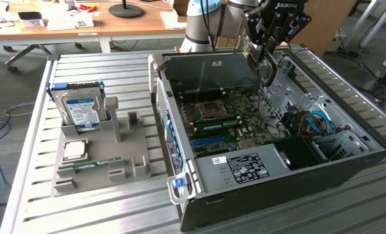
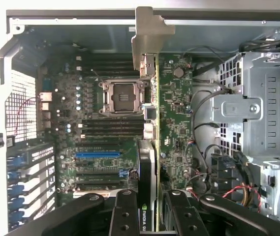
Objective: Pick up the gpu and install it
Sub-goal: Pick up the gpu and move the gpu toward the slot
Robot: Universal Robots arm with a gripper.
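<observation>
Landmark: I place everything against the open computer case [image 1: 290,175], which lies on its side on the slatted table [image 1: 115,68].
Claw: the gripper [image 1: 266,57] is clenched on the gpu [image 2: 150,162], with its fingers [image 2: 125,211] pinching the card's two flat faces.
Grip point: I have it near the middle of its length, away from the silver bracket [image 2: 147,34]. I judge this leaves the bracket and the contact edge free of the fingers.
Card position: it hangs below the claw over the case's open side, toward the case wall nearest the robot's base. It is above the motherboard [image 1: 222,117] and not seated in any slot.
Card attitude: it sits edge-on to my wrist camera, and I can't tell how steeply it hangs.
Slots: the blue slot [image 2: 98,154] inside the case runs crosswise to the card's length, so I judge the two are not lined up.
Outside the case: the hard drive [image 1: 81,109] and memory stick [image 1: 89,165] sit in the parts holder [image 1: 131,146] beside the case, well apart from the claw.
</observation>
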